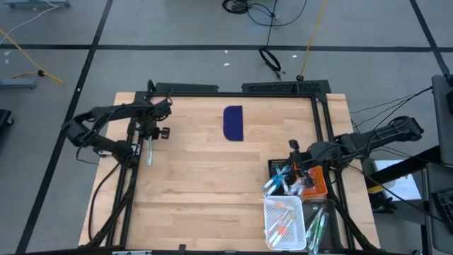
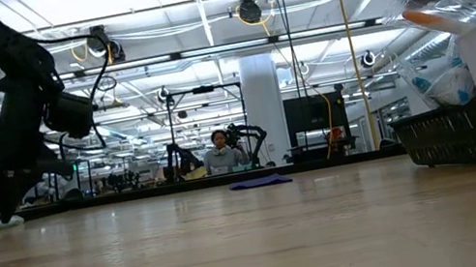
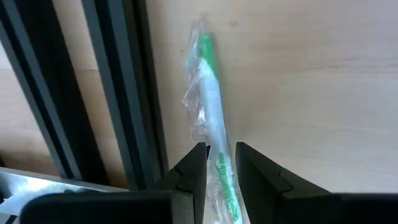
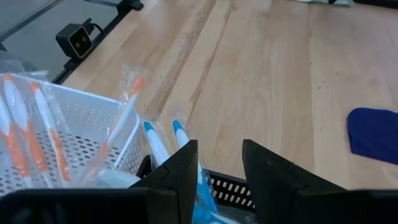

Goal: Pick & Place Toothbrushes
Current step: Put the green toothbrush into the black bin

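Left gripper [image 3: 216,171] is part open around a green-and-white wrapped toothbrush [image 3: 210,99] at the table's left edge, just beside the black frame rail [image 1: 132,152]. I read this as the grasp step; next I need to close on the toothbrush and lift it. Blue cloth [image 1: 233,122] lies mid-table. Right gripper [image 4: 217,165] hangs spread above blue-tipped toothbrushes [image 4: 163,142] in the black basket [image 1: 277,167], beside the white basket [image 1: 283,223].

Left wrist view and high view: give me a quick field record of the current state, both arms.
left end effector: part open around a green-and-white wrapped toothbrush, at the table's left edge
right end effector: over the baskets, blue toothbrushes below its fingers
white basket: holds orange toothbrushes
dark blue rectangle: far middle of the table
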